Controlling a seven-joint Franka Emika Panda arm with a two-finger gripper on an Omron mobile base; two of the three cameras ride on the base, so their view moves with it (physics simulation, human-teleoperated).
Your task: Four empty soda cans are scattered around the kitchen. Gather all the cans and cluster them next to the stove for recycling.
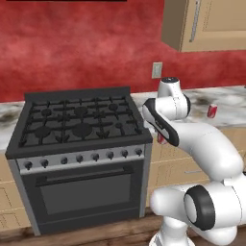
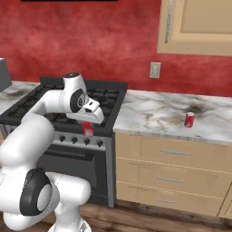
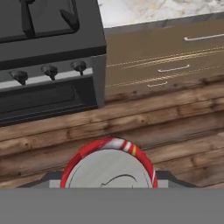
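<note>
The gripper [image 2: 88, 127] hangs just in front of the stove's near right corner, above the floor, with a red soda can [image 2: 88, 130] between its fingers; the jaws are closed on the can's sides, partly apart as its width demands.

In the left base view the gripper [image 1: 162, 137] is mostly hidden behind the arm's own forearm, and just a sliver of the held red can [image 1: 162, 140] peeks out at the stove's right edge. One stove [image 1: 79, 149] stands here, black, with iron grates and a row of eight front knobs. A second red can [image 1: 212, 111] stands upright on the marble counter [image 1: 230, 108], well to the right of the stove. That makes two cans counted. One wall socket [image 1: 157, 70] sits on the red wall.

In the right base view the stove [image 2: 102, 104] is on the left, and the counter [image 2: 154, 113] runs right from it. The loose can [image 2: 189, 119] stands upright well apart from the stove. Three drawer fronts [image 2: 172, 170] are stacked below, though I may be missing some at the edge.

In the hand view the held can's silver top [image 3: 109, 168] with its red rim lies at the bottom, over a wooden floor [image 3: 175, 131]. Three stove knobs [image 3: 49, 71] are visible far left.
</note>
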